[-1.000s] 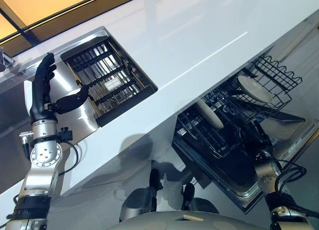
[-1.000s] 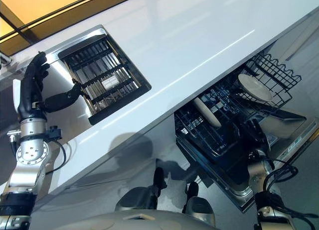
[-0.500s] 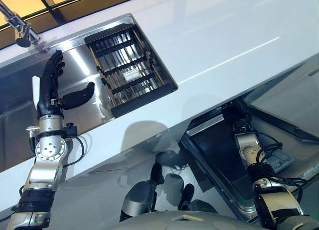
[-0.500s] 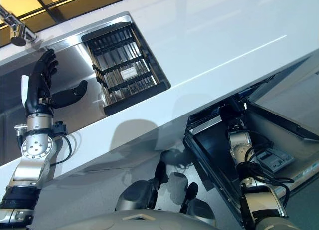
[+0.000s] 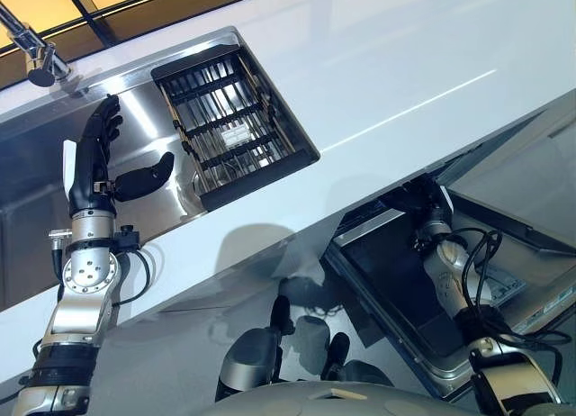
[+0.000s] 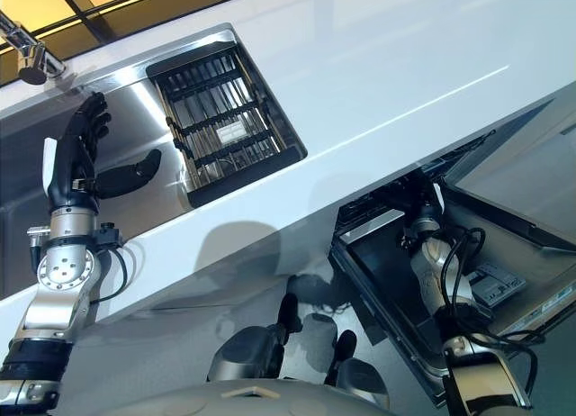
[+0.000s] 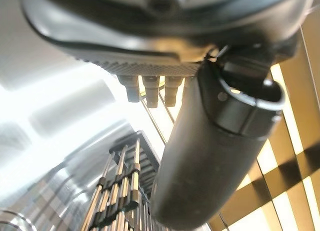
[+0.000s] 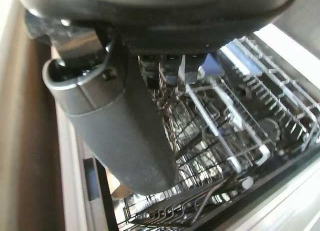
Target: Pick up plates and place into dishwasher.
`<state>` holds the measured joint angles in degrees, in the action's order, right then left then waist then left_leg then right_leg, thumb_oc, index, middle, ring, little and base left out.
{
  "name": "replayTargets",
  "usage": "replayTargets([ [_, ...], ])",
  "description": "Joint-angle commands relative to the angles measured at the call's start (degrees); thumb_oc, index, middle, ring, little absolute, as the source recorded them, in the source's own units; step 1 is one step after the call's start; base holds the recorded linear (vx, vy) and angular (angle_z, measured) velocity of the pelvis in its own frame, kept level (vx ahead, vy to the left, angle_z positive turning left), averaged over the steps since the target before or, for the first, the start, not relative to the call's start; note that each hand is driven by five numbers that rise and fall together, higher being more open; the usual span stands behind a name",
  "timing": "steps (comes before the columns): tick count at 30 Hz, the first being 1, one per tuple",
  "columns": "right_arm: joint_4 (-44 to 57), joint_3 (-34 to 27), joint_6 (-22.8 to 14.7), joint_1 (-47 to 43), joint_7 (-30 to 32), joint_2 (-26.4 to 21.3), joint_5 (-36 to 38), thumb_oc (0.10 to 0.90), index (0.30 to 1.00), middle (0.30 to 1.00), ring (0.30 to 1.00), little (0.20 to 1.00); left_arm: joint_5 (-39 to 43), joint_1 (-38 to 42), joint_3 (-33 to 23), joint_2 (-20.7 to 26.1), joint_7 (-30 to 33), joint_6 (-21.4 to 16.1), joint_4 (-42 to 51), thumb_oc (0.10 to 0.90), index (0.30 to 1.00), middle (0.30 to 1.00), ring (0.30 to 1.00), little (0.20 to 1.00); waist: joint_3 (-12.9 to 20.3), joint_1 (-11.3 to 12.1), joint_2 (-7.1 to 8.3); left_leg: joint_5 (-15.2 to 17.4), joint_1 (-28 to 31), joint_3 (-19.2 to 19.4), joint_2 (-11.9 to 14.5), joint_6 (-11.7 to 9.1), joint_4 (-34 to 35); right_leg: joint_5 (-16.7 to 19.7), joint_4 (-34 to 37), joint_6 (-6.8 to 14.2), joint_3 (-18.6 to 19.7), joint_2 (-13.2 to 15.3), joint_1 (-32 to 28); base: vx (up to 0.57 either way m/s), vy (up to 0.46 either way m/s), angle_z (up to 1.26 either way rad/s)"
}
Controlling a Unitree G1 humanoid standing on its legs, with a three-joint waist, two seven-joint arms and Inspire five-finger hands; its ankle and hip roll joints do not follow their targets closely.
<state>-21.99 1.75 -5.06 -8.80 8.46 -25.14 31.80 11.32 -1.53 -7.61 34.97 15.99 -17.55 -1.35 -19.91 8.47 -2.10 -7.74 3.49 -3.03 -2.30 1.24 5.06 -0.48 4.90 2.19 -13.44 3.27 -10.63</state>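
Observation:
The dishwasher's wire rack sits inside the machine, seen close past my right hand. In the eye views that right hand reaches to the dishwasher's opening under the counter edge, above the lowered door. Its fingers look straight and hold nothing. I see no plate clearly in any view. My left hand is raised over the steel sink, fingers straight, thumb out, empty. A black dish rack lies in the sink to the right of that hand, with no plates in it.
A white counter runs across the scene above the dishwasher. A faucet stands at the sink's far left corner. The open door juts out low on the right.
The camera has swung left. The dishwasher rack with plates, pulled out a second ago, now sits inside the machine. My right hand has moved up to the opening. The left hand has hardly moved.

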Motion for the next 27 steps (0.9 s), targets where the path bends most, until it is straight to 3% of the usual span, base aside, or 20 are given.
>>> replayTargets([
  [1,5.6,-6.0,-5.6,1.0,2.3,-3.2,-4.7,0.800,0.900,0.900,0.900,0.900,0.1,0.0,-5.4,1.5,0.8,-7.3,4.2,0.800,0.900,0.900,0.900,0.900,5.5,-4.8,0.58,11.6,3.4,3.1,-2.2,2.2,-3.8,-4.4,-9.6,1.7,1.3,-1.0,5.8,-0.09,-0.011,-0.20],
  [9,4.6,-14.3,-4.9,5.3,3.5,-5.4,-5.0,0.800,0.900,0.900,0.900,0.900,0.0,2.8,-7.0,3.5,-0.7,-6.4,3.1,0.800,0.900,0.900,0.900,0.900,4.9,-8.6,1.63,12.4,5.2,6.4,-1.8,2.4,-2.9,-4.2,-11.1,3.2,2.6,-1.2,6.4,-0.08,-0.043,-0.28],
  [13,2.7,-16.4,-5.3,5.0,6.0,-6.4,-3.5,0.800,0.900,0.900,0.900,0.900,1.3,4.4,-6.5,4.6,-1.1,-6.2,2.2,0.800,0.900,0.900,0.900,0.900,5.3,-9.4,1.68,12.6,5.8,7.5,-1.7,2.1,-2.3,-3.8,-9.8,3.5,3.2,-1.6,6.0,-0.03,-0.028,-0.24],
  [18,-0.9,-18.3,-7.1,5.2,13.6,-6.4,-4.3,0.800,0.900,0.900,0.900,0.900,4.2,6.2,-6.1,5.7,-1.6,-6.4,0.7,0.800,0.900,0.900,0.900,0.900,5.5,-10.2,1.47,13.6,6.0,8.6,-1.7,2.2,-3.1,-3.7,-9.2,3.7,4.5,-1.9,5.9,-0.02,-0.027,-0.24],
  [27,-13.7,-19.7,-6.8,8.1,13.7,-5.4,-3.9,0.800,0.900,0.900,0.900,0.900,13.1,7.6,-7.0,5.4,-4.9,-6.3,0.3,0.800,0.900,0.900,0.900,0.900,4.0,-10.8,1.00,15.8,3.8,10.2,-1.7,3.0,-8.7,-4.8,-12.3,3.1,5.3,-1.6,7.4,0.01,-0.043,-0.16],
])
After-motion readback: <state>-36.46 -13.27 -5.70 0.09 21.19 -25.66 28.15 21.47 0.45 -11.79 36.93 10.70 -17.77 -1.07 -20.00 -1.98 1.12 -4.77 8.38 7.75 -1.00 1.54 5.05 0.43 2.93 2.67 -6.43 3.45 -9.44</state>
